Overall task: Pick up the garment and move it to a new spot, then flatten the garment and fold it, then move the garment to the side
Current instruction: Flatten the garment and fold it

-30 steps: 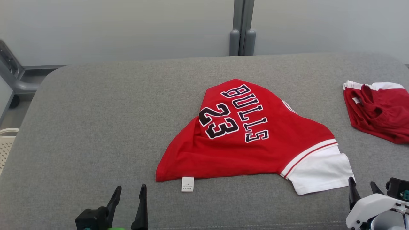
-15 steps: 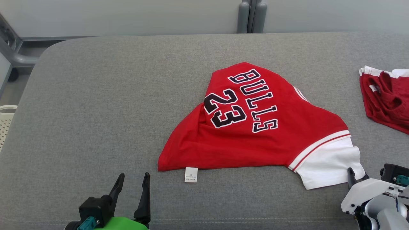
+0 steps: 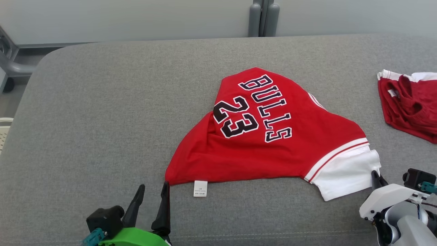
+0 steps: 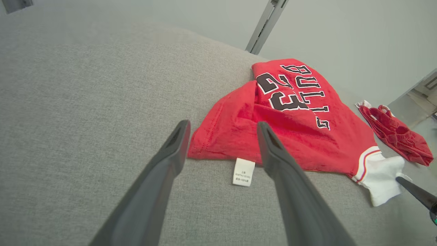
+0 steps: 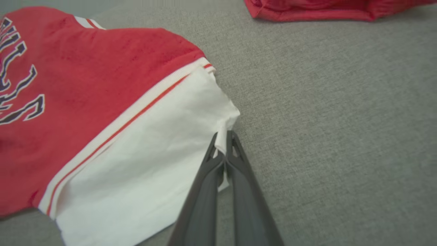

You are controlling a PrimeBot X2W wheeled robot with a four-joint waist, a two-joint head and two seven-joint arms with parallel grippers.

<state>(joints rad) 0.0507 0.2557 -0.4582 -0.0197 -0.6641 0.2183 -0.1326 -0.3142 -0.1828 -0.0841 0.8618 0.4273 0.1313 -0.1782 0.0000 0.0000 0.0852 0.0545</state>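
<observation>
Pinching the garment (image 3: 273, 147) at the outer corner of its white panel (image 5: 153, 147): the right tool (image 5: 223, 145) is sitting closed on that edge, with a fold of white cloth caught between its fingers.

The left tool (image 3: 153, 186) is hanging open with its jaws spread. Its tips are pointing at the garment's near-left red corner. One fingertip is sitting just beside that hem, gripping nothing.

The garment, a red jersey marked BULLS 23, is lying rumpled on the grey upholstered bench (image 3: 102, 119), a little right of centre. The white panel is trailing toward the right tool.

A white care label (image 3: 200, 188) is sticking out from the near hem and lying flat on the bench, just right of the left tool's tips.

A second red garment (image 3: 409, 109) is lying bunched at the bench's far-right edge. It is well apart from the jersey and beyond the right tool.

A grey post (image 3: 263, 18) is standing against the wall behind the bench. A white perforated basket (image 3: 3, 131) is showing at the left edge, off the bench. A grey frame (image 3: 10, 58) is showing at the far-left corner.
</observation>
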